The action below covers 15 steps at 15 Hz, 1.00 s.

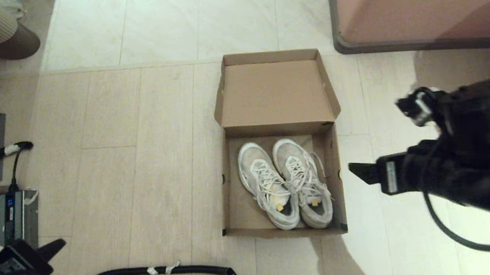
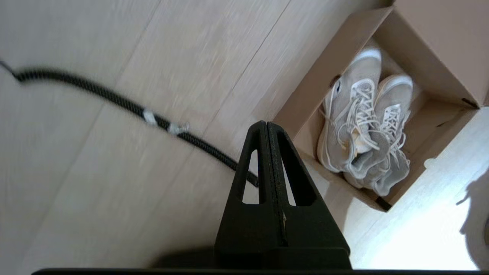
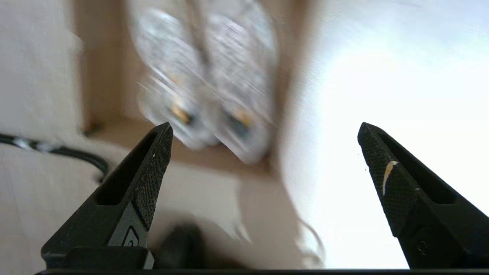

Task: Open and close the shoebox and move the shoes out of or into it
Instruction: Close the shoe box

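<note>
A: Shoebox (image 1: 232, 191) in the centre of the head view, on the floor (image 1: 136, 171), lid flipped back toward the top of the frame.

B: And the shoes (image 1: 284, 182)?

A: Both inside it, side by side and touching, toes toward the lid, laces up.

B: Right tool (image 3: 263, 130)?

A: At the right edge of the head view, just beside the shoebox's right wall, above the floor. Its fingers stand wide apart, holding nothing.

B: Left tool (image 2: 266, 126)?

A: Lower left corner of the head view, well apart from the shoebox. Fingers pressed together, empty. A black coiled cable (image 1: 158, 271) lies on the floor between it and the shoebox.
</note>
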Tool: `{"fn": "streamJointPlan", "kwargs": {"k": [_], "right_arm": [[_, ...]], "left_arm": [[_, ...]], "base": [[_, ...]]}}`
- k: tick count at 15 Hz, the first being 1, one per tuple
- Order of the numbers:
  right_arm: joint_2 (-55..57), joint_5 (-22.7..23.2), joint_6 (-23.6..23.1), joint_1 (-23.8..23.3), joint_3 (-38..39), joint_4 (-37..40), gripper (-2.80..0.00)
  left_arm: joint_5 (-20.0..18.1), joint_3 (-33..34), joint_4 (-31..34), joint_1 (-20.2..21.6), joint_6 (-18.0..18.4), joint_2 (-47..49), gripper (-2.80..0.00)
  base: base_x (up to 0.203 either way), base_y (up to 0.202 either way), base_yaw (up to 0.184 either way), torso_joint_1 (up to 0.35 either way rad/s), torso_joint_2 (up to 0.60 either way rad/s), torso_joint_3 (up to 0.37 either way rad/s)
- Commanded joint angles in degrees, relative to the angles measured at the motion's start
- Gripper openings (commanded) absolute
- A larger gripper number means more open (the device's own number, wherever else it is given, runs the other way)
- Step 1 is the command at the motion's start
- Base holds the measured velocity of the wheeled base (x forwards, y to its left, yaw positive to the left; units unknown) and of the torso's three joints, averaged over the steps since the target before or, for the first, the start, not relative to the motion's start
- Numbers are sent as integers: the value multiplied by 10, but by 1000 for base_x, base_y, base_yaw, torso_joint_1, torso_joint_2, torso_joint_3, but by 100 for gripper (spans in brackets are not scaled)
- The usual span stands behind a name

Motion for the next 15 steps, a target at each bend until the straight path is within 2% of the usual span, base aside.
{"fn": "streamJointPlan", "kwargs": {"k": [1, 3, 6, 11, 14, 15], "right_arm": [[-130, -2, 2, -25, 80, -2, 0], [-156, -2, 22, -61, 104, -2, 0], [-158, -3, 31, -72, 96, -2, 0], [-158, -2, 33, -86, 98, -3, 0], [-161, -4, 37, -130, 89, -19, 0], [-166, -7, 39, -154, 89, -32, 0]], "left_arm": [[1, 6, -10, 0, -20, 23, -280], [-1, 2, -10, 0, -19, 24, -280], [-7, -10, -7, 0, -16, 24, -280], [-62, -33, -5, -6, -14, 26, -280], [-76, -41, -5, -6, -10, 48, -280], [-93, -35, -5, -9, -10, 51, -280]], "base": [[0, 0, 0, 0, 0, 0], [0, 0, 0, 0, 0, 0], [0, 0, 0, 0, 0, 0], [0, 0, 0, 0, 0, 0], [0, 0, 0, 0, 0, 0], [0, 0, 0, 0, 0, 0]]}}
